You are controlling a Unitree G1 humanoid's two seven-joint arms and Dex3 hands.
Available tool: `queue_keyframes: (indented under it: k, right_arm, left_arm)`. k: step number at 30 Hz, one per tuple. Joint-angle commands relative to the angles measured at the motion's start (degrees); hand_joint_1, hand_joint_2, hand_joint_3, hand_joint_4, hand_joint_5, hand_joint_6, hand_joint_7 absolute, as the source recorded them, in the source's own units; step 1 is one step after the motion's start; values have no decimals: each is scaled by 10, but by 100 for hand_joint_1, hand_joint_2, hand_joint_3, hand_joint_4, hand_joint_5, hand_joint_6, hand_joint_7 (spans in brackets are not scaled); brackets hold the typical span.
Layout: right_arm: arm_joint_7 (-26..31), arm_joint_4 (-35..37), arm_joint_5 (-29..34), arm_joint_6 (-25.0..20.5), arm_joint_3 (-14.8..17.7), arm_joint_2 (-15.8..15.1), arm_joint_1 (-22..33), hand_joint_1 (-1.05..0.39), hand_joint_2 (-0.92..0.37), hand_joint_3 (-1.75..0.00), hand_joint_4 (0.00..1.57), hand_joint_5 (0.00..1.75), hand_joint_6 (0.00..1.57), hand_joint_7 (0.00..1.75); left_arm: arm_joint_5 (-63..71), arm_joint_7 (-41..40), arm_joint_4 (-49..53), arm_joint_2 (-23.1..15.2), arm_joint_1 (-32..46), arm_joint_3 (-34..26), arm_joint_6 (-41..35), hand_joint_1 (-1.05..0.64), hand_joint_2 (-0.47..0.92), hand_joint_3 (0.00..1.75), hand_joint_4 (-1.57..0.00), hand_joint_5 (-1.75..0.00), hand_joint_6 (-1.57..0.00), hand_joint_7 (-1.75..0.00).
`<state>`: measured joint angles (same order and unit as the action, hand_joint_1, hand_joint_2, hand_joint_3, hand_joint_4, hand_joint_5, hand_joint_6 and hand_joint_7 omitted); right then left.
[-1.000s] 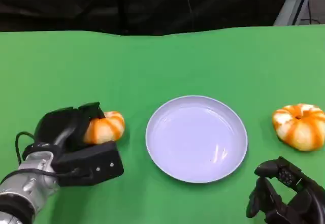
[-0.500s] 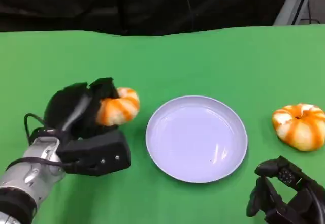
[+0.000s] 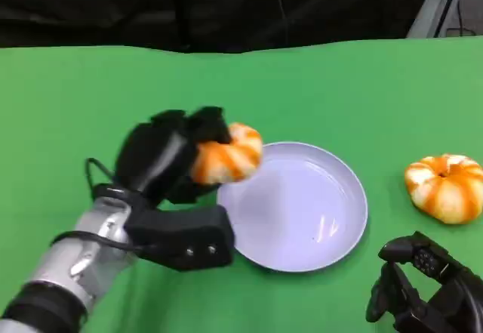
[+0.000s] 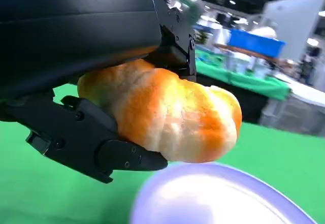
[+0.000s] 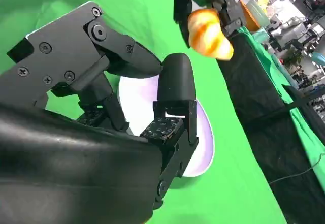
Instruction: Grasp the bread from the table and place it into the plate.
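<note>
On the green cloth surface (image 3: 317, 84), the orange-and-cream striped bread roll (image 3: 225, 155) hangs grasped in the left robot hand (image 3: 167, 163) over the round pale-lilac plate's (image 3: 343, 231) near rim. Best carry it further toward the centre, lower, then release. The right robot hand (image 3: 423, 288) idles, fingers curled in, holding nothing.

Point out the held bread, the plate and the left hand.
held bread (image 3: 226, 158), head view, striped top.
plate (image 3: 302, 205), head view, bare middle.
left hand (image 3: 162, 163), head view, back of the hand.

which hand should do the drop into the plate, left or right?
Left. The left hand already holds the bread above the plate rim. The right hand sits low beside the plate, holding nothing.
</note>
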<state>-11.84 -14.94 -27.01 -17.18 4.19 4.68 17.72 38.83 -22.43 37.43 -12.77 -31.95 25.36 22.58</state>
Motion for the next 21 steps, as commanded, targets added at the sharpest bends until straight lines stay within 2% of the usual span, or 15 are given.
queue_keyframes:
  k: [1, 4, 10, 11, 13, 21]
  right_arm:
    - [8, -7, -1, 3, 3, 0, 2, -15, -53, -106, 86, 171, 86, 136]
    - [7, -7, 0, 7, 0, 1, 5, -15, -53, -106, 86, 171, 85, 136]
    - [5, -6, 3, 16, -6, 3, 8, -16, -54, -105, 84, 173, 84, 137]
    - [5, -5, 4, 18, -6, 5, 8, -16, -54, -105, 84, 174, 84, 138]
    - [7, -4, 2, 19, -7, 7, 8, -15, -54, -106, 84, 174, 84, 139]
    - [11, -6, 10, 24, -14, 13, 10, -16, -53, -107, 86, 173, 85, 137]
  left_arm:
    - [17, 0, -1, 23, -5, 15, -10, -6, 70, 67, -72, -175, -63, -174]
    - [29, 0, 12, 40, -14, 27, -20, -6, 73, 61, -73, -175, -68, -164]
    - [35, -2, 55, 68, -32, 38, -28, -8, 75, 59, -72, -175, -68, -162]
    - [34, -6, 72, 77, -38, 40, -27, -5, 76, 56, -73, -175, -65, -169]
    - [35, -14, 104, 91, -47, 44, -27, -4, 76, 54, -73, -175, -62, -173]
    - [33, -25, 175, 113, -68, 49, -16, -4, 77, 54, -74, -175, -61, -175]
